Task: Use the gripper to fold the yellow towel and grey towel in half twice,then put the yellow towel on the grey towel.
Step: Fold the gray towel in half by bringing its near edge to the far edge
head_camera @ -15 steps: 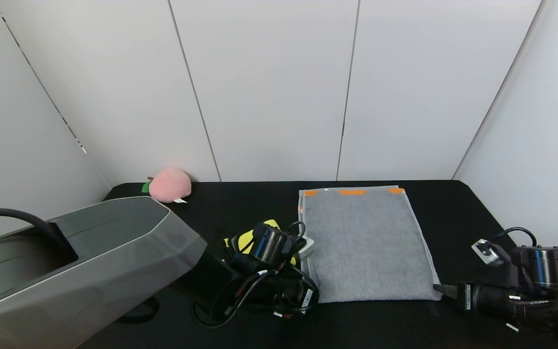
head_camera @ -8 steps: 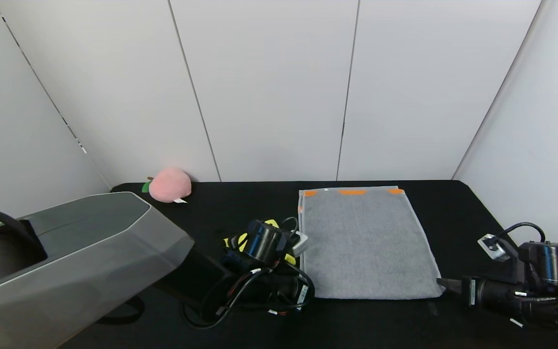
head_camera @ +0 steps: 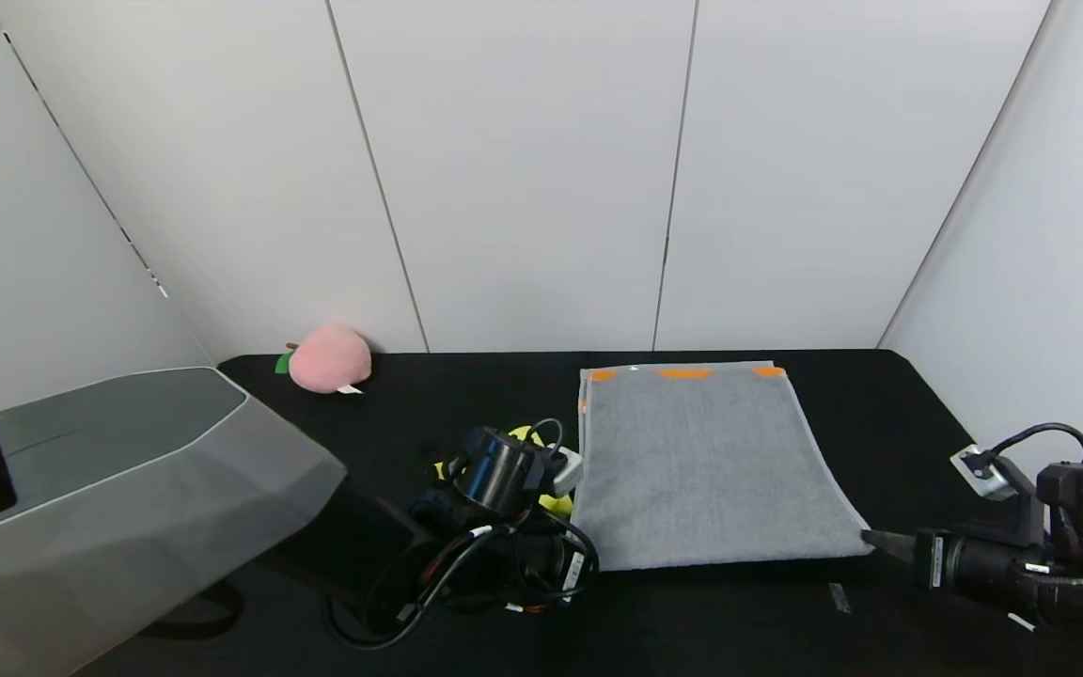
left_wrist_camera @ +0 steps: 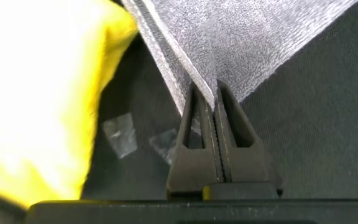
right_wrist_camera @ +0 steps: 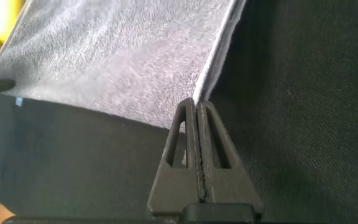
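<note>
The grey towel [head_camera: 711,461] lies flat on the black table [head_camera: 880,404], orange marks along its far edge. My left gripper [left_wrist_camera: 215,93] is shut on its near left corner [left_wrist_camera: 211,87]. My right gripper [head_camera: 868,538] is shut on the near right corner [right_wrist_camera: 199,93], and the near edge hangs slightly raised between them. The yellow towel [head_camera: 556,503] is mostly hidden behind my left wrist [head_camera: 496,475]; it shows as a bright bunched mass [left_wrist_camera: 36,93] beside the grey towel [left_wrist_camera: 247,37] in the left wrist view.
A pink peach plush [head_camera: 327,357] sits at the table's far left against the white wall. My left arm's grey housing [head_camera: 128,489] fills the near left. Small clear tape scraps [left_wrist_camera: 120,134] lie on the table near the left gripper.
Both grippers have risen a little and drawn apart, left going left and right going right. The grey towel's near edge has lifted and stretched wider.
</note>
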`<action>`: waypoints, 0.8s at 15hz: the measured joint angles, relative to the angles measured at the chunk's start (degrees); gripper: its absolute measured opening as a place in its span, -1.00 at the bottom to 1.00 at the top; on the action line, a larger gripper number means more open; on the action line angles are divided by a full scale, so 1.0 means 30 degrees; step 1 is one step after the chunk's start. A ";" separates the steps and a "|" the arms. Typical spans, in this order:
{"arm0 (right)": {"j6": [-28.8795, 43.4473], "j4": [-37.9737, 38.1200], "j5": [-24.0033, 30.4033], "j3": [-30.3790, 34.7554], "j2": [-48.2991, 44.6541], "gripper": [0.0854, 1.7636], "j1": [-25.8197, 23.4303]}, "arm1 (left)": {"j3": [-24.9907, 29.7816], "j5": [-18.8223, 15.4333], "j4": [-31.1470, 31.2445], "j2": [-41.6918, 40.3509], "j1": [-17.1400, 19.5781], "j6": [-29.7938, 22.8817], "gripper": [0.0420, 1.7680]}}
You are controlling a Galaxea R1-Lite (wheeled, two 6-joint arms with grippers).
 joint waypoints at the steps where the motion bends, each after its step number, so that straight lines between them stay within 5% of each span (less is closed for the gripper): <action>1: 0.0004 0.0008 0.0000 0.0146 -0.0256 -0.97 0.0012 | 0.0195 0.0028 0.0053 -0.0268 -0.0016 0.0004 -0.93; 12: 0.0085 0.0256 0.0000 0.1719 -0.4189 -0.97 0.0398 | 0.1885 0.2406 0.0975 -0.3799 -0.2141 0.0081 -0.93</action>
